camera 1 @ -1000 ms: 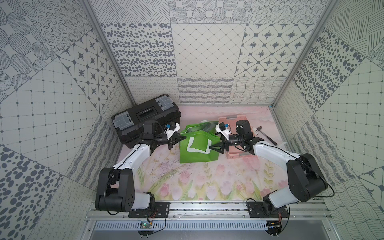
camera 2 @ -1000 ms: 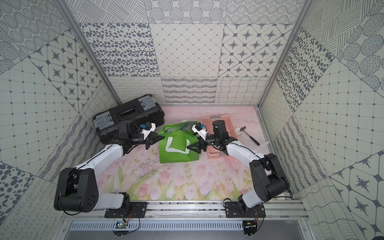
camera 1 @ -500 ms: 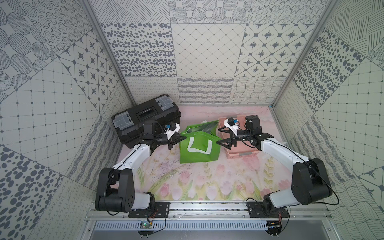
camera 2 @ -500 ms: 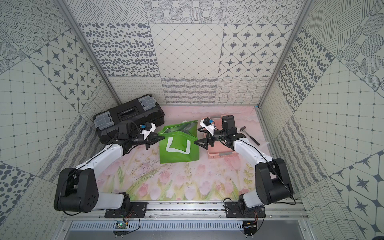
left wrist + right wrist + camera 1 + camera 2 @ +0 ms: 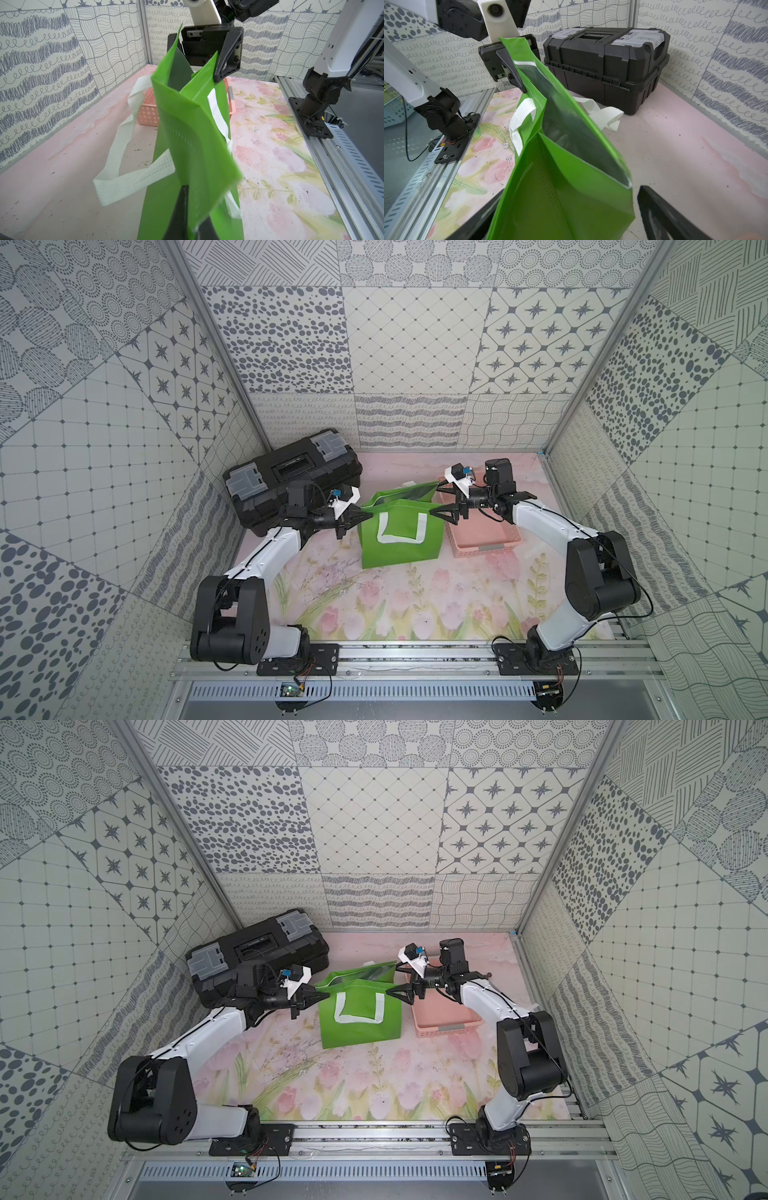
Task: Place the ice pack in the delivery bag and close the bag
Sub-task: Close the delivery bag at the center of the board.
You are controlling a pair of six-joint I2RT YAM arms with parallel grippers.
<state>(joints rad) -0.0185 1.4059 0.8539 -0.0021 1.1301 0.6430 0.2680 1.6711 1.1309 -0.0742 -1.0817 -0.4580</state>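
**Bag pinned at one end, no ice pack in sight**

The delivery bag (image 5: 399, 539) stands upright at centre frame in both top views, its mouth a narrow slit. The pink basket (image 5: 486, 545) just right of it shows nothing in its visible part. The left gripper (image 5: 359, 515) is clamped on the bag's left rim. The right gripper (image 5: 434, 499) gapes astride the right rim, gripping nothing. No ice pack shows anywhere, so it is probably already in the bag. Since a second ago, the right wrist has moved up-frame over the basket.
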